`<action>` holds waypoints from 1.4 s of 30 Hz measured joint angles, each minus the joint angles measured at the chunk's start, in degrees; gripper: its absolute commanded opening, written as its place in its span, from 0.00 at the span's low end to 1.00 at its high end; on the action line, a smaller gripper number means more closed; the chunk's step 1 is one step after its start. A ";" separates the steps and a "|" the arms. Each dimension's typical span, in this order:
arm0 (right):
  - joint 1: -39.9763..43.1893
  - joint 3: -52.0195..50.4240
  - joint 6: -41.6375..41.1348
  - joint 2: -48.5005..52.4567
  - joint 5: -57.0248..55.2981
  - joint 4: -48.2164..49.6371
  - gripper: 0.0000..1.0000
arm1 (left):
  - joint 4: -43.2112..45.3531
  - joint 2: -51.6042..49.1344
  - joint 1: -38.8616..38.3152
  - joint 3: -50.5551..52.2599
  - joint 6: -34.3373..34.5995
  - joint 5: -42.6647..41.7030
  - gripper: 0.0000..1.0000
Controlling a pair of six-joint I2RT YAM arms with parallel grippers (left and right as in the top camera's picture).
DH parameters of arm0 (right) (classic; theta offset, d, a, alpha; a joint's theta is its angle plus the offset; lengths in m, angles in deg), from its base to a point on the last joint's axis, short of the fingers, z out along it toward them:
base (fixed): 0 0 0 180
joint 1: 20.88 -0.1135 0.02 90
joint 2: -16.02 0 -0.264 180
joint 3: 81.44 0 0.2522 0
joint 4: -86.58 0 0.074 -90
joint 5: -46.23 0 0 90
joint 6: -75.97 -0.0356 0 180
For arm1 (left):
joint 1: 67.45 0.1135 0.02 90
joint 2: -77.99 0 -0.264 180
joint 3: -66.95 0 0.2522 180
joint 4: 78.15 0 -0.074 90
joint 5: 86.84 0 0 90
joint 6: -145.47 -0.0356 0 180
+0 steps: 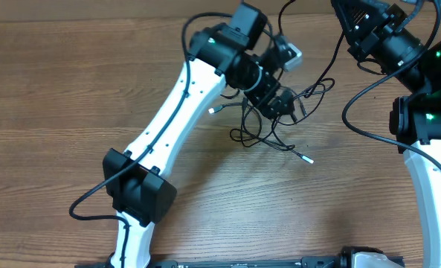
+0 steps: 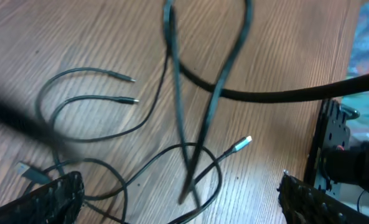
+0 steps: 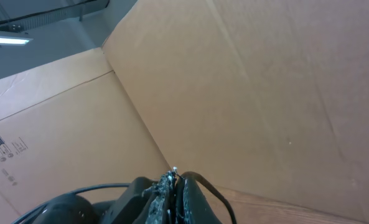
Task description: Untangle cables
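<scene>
The cables (image 1: pixel 268 128) lie in a loose black tangle on the wooden table, with silver tips pointing out at the left (image 1: pixel 213 110) and lower right (image 1: pixel 307 158). My left gripper (image 1: pixel 281 100) hovers over the tangle's upper part. In the left wrist view its jaws stand wide open (image 2: pixel 181 202), and a cable loop (image 2: pixel 200 180) lies on the table between them, untouched. Silver-tipped plugs (image 2: pixel 243 144) lie nearby. My right gripper (image 1: pixel 345 16) is raised at the top right. It is shut (image 3: pixel 175 179) on a thin cable (image 3: pixel 204 182) whose silver tip pokes above the jaws.
Two blurred strands (image 2: pixel 175 68) rise steeply from the tangle close to the left wrist camera. A thicker arm cable (image 2: pixel 284 94) crosses behind them. The right arm's base (image 2: pixel 333 149) stands at the table's edge. A cardboard wall (image 3: pixel 265 93) fills the right wrist view.
</scene>
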 measured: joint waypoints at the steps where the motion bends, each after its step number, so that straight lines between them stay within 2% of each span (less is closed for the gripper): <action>1: 0.00 0.00 0.02 0.00 -0.02 0.00 0.04 | -0.04 0.00 -0.28 0.00 -0.02 0.02 1.00; 7: 0.00 0.00 -0.04 0.00 -0.02 2.01 0.04 | -0.22 0.00 -0.52 0.13 -0.15 1.11 0.89; 14: 0.00 0.00 -0.04 0.00 0.00 2.29 0.04 | 0.22 -0.02 -0.55 1.09 -0.37 2.16 0.85; 15: 0.00 0.00 -0.07 0.00 0.02 2.34 0.04 | 0.42 -0.02 -0.55 1.09 -0.35 2.19 0.82; 17: 0.00 0.00 -0.09 0.00 0.00 2.32 0.04 | 0.63 -0.02 -0.55 1.09 -0.20 2.40 0.66; 19: 0.00 0.00 -0.24 0.00 0.00 2.34 0.04 | 0.79 -0.02 -0.55 1.09 -0.81 2.62 0.60; 28: 0.00 0.00 -1.68 0.00 0.00 2.49 0.04 | 1.14 -0.02 -0.55 1.09 -0.85 2.99 0.61; 31: 0.00 0.00 -2.75 0.00 0.00 3.48 0.04 | 1.38 -0.02 -0.55 1.09 -0.96 2.99 0.65; 36: 0.00 0.00 -4.02 0.00 0.57 5.18 0.04 | 1.73 -0.02 -0.55 1.09 -1.01 2.99 0.62; 38: 0.00 0.00 -4.59 0.02 0.83 5.16 0.04 | 1.70 -0.02 -0.55 1.09 -0.98 2.99 0.53; 42: 0.00 0.00 -5.33 0.04 1.07 5.18 0.04 | 1.73 -0.02 -0.55 1.09 -0.87 2.99 0.12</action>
